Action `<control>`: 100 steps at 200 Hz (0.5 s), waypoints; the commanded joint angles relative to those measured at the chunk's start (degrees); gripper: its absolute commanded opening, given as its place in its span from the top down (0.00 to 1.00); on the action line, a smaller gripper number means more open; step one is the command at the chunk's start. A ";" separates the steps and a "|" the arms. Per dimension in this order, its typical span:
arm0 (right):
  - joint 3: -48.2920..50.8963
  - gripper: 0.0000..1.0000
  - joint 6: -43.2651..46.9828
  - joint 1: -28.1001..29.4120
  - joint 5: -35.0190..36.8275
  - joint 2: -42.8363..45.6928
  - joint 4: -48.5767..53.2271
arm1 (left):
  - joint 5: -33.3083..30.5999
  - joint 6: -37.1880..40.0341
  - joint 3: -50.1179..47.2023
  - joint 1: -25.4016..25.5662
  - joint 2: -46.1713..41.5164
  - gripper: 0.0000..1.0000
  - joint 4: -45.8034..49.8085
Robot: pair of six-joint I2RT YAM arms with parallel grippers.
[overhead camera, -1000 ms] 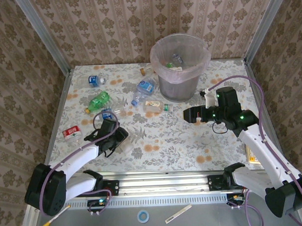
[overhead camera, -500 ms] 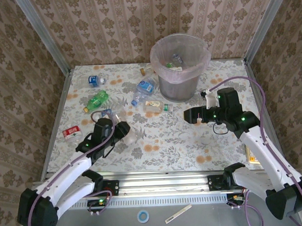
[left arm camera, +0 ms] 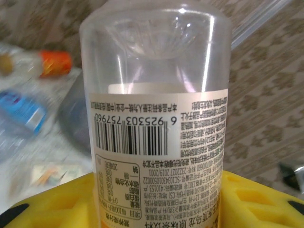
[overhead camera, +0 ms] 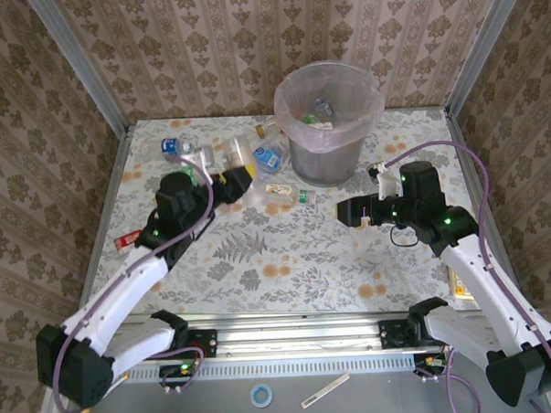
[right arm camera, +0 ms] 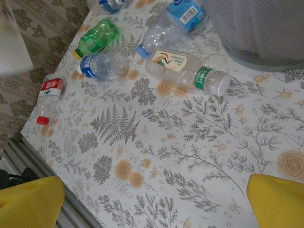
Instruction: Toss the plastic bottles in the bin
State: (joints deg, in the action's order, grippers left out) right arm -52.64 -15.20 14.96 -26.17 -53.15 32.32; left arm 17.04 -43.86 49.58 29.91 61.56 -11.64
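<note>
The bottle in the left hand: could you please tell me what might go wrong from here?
1. The left hand pinches the clear bottle with much of its smooth body sticking out past the pads, so it may pivot or slip.
2. The bin stands tall to the right of it. A low swing could knock the rim or drop the bottle among the bottles lying at its foot.

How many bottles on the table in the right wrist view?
6: red-label bottle at left, blue-band bottle, green bottle, white-label bottle centre, crushed blue-label bottle beside the bin, cut-off bottle at top edge. More may lie out of frame.
</note>
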 commanded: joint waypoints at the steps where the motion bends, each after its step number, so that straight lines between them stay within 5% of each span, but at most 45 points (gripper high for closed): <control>1: -0.21 0.00 0.24 0.34 0.05 1.97 0.84 | 8.31 -0.32 11.70 -1.13 9.62 0.52 -14.00; 24: -0.96 0.00 0.68 0.38 0.57 2.84 1.87 | 12.70 -4.11 33.34 -0.63 26.00 0.46 -16.08; 49: -1.33 0.00 0.87 0.27 0.89 3.34 2.86 | 15.76 -9.49 55.55 0.23 42.88 0.01 -11.75; 76: -0.90 0.00 0.80 0.25 0.54 3.44 2.95 | 15.74 -18.62 54.37 -1.79 47.08 0.00 -20.69; 100: -0.70 0.00 0.74 0.19 0.07 3.38 2.69 | 16.44 -14.23 46.78 -3.37 39.22 0.00 -16.07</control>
State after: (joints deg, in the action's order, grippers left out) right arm -52.66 -15.03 14.94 -26.13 -50.57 33.67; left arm 31.07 -57.45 101.23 28.51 108.31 -27.42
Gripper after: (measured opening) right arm 0.999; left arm 0.997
